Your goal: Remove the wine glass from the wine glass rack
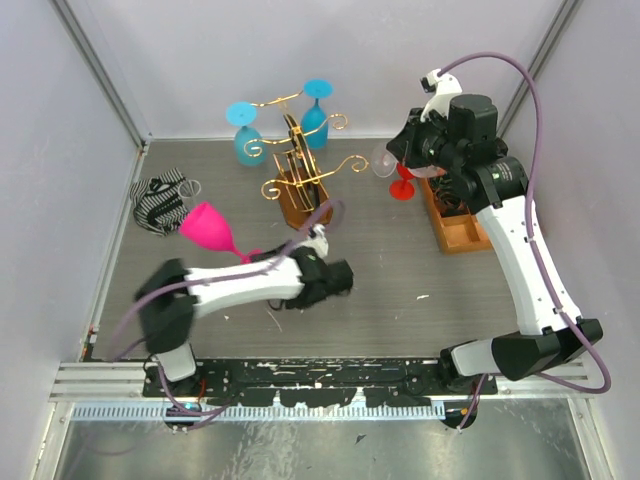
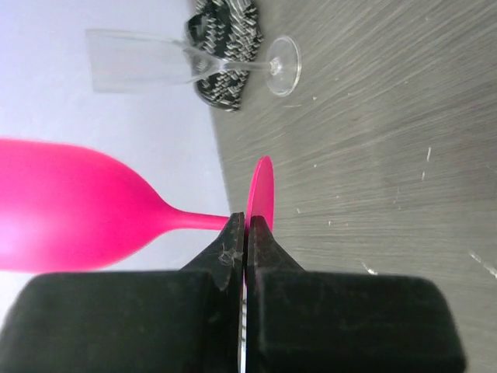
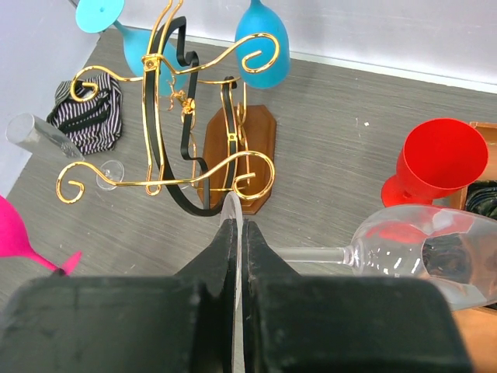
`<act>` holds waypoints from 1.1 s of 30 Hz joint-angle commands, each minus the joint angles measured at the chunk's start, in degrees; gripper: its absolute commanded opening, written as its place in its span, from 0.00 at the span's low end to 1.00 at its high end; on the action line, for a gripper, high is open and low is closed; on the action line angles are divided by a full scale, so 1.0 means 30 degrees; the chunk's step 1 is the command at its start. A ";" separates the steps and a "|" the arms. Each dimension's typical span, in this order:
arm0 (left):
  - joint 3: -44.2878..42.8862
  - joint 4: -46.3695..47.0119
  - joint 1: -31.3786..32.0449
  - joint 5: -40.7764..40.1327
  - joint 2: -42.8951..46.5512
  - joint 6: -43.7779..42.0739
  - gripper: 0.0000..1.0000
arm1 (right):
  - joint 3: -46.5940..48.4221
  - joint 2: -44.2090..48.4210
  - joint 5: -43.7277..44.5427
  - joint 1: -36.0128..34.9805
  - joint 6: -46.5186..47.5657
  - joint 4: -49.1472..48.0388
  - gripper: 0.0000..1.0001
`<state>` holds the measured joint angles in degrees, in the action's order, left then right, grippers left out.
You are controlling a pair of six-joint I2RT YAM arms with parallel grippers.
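The gold wire wine glass rack (image 1: 300, 165) stands on its brown wooden base at the back middle; it also shows in the right wrist view (image 3: 167, 167). Two blue glasses (image 1: 243, 130) (image 1: 316, 112) hang on it upside down. My right gripper (image 1: 410, 155) is shut on the foot of a clear wine glass (image 3: 419, 249), held sideways in the air to the right of the rack and apart from it. My left gripper (image 2: 247, 221) is shut on the foot of a pink wine glass (image 2: 70, 206), held on its side near the left of the table (image 1: 210, 228).
A red cup (image 1: 402, 185) stands beside an orange compartmented tray (image 1: 470, 235) at the right. A striped cloth (image 1: 160, 205) lies at the left wall, with another clear glass (image 2: 155, 62) standing upright by it.
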<state>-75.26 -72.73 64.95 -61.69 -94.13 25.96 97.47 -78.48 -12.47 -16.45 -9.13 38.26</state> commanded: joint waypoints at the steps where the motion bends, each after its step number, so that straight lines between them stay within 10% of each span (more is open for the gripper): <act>1: -0.1516 -0.7849 0.1651 -0.5727 -0.5347 0.9382 0.00 | 0.0364 0.0879 0.0523 -0.0070 0.0544 -0.1472 0.01; 8: -0.2118 -0.9603 0.3723 -0.5630 -1.0183 1.4144 0.00 | 0.0557 0.0817 0.0634 -0.0060 0.0569 -0.1472 0.01; 23: -0.5494 -0.8547 0.4801 -0.6227 -1.4511 1.4291 0.00 | 0.0865 0.0299 0.0323 -0.0032 0.0133 -0.1489 0.01; 33: 0.0802 0.9796 0.3969 0.0553 -0.9355 0.0509 0.00 | 0.1048 0.0276 0.0387 0.0026 0.0227 -0.1148 0.01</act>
<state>-77.67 -69.60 78.78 -70.08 -130.30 45.45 97.60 -78.48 -11.49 -16.43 -8.97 38.74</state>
